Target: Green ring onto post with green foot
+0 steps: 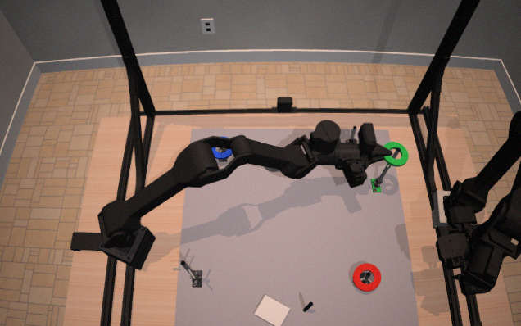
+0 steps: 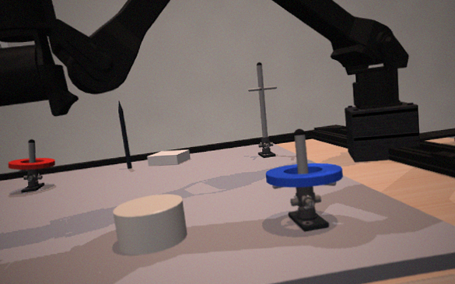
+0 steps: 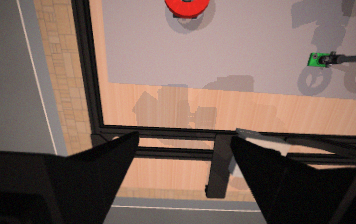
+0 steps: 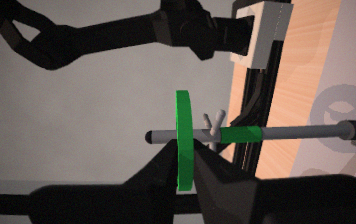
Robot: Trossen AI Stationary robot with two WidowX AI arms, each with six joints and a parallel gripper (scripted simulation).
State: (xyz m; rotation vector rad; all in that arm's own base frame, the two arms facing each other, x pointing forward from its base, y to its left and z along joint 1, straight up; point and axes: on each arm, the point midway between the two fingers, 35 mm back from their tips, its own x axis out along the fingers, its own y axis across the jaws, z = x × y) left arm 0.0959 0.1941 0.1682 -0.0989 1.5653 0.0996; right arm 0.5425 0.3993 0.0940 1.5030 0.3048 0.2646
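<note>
The green ring (image 1: 396, 153) is held high at the far right of the mat by my right gripper (image 1: 385, 151), which is shut on its rim. In the right wrist view the ring (image 4: 183, 147) is threaded over the tip of the grey post (image 4: 250, 134). It sits between the tip and the three pins (image 4: 214, 126), apart from them. The post's green foot (image 1: 376, 186) stands on the mat below. My left gripper (image 3: 185, 138) is open and empty, parked high beyond the frame at the table's side. The green foot (image 3: 316, 60) also shows in the left wrist view.
A red ring (image 1: 366, 277) and a blue ring (image 1: 221, 153) each lie on their own posts. A bare post with pins (image 1: 192, 274), a white block (image 1: 272, 310) and a black spike (image 1: 307, 306) stand near the front. A beige cylinder (image 2: 149, 222) stands near the mat's back edge.
</note>
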